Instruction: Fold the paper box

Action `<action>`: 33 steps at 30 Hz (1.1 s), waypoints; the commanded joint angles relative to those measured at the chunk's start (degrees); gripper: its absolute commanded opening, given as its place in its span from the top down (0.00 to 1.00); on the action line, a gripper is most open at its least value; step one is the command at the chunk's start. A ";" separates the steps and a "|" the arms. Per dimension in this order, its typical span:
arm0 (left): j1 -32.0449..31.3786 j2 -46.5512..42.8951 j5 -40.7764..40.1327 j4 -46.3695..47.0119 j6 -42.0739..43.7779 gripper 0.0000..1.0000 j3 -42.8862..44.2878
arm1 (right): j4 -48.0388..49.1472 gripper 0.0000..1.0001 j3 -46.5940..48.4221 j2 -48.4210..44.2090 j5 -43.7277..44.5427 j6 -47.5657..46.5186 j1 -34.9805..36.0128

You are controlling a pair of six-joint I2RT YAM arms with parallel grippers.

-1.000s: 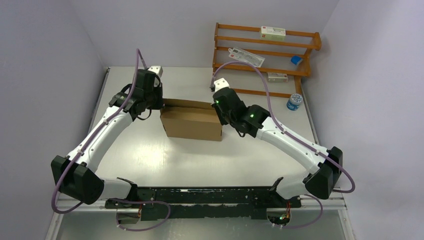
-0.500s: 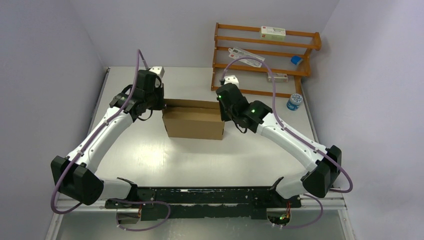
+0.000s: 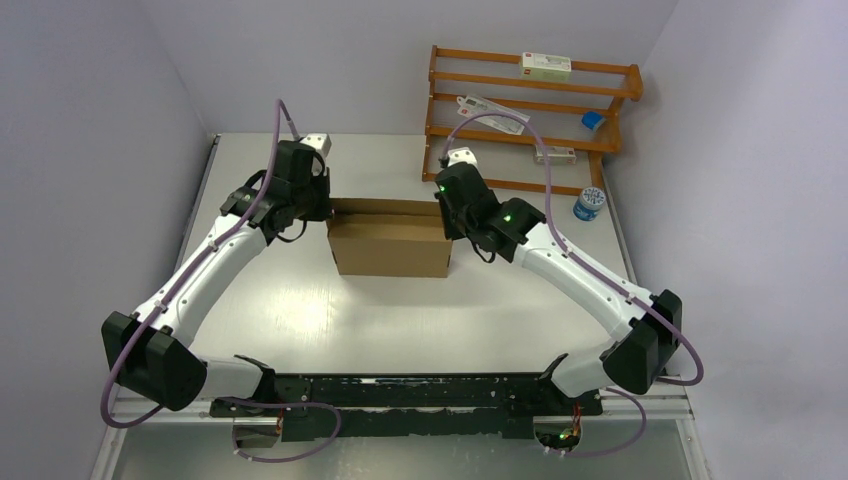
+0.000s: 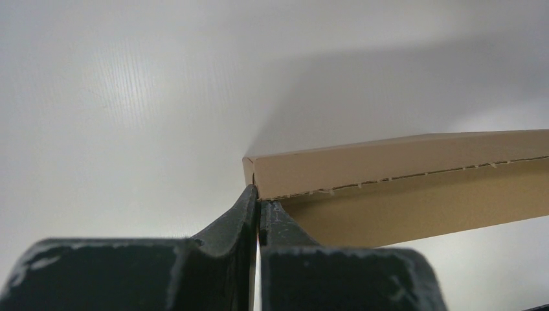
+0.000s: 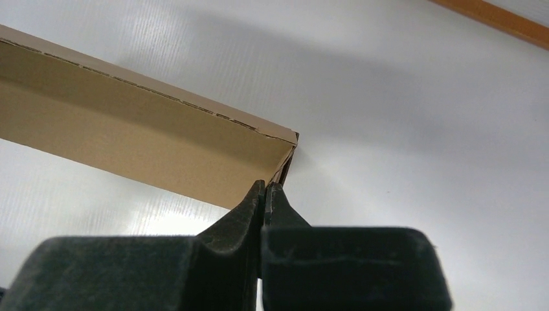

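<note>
On the table (image 3: 400, 320), the paper box (image 3: 392, 250) runs left to right.

The left claw (image 4: 258, 202) and the right claw (image 5: 265, 189) are each pressing tip to tip at a corner of the paper box (image 3: 390, 250). Their dark fingers are hiding whether any cardboard is lying between them. The bottom edge of each wrist picture is cutting off the claw bodies. The left wrist picture's right edge is cutting off the box, and the right wrist picture's left edge is doing the same. In the top view the black wrist housings are covering both claws' tips and the box ends. The print on the white cartons (image 3: 545, 66) on the wooden rack (image 3: 432, 100) is showing too small to read. The blue-capped thing (image 3: 588, 204) beside it is showing too small to name.
</note>
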 commanded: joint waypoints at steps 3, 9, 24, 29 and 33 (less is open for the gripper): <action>-2.16 2.17 5.70 -6.14 -1.01 0.95 -1.93 | 3.26 1.00 1.19 0.75 -3.20 -3.52 0.62; -2.33 2.28 5.33 -6.58 -0.83 0.95 -1.63 | 1.48 1.00 2.46 1.85 -4.32 -5.66 0.64; -2.50 2.46 3.96 -6.69 -0.82 0.95 -1.57 | -2.52 1.00 5.59 3.95 -4.75 -6.71 0.64; -2.60 2.38 3.93 -6.68 -0.81 0.95 -1.58 | -2.07 1.00 4.88 3.99 -4.78 -6.56 0.69; -2.60 2.34 3.61 -6.90 -0.71 0.95 -1.62 | -1.88 1.00 4.45 3.96 -5.12 -7.91 0.65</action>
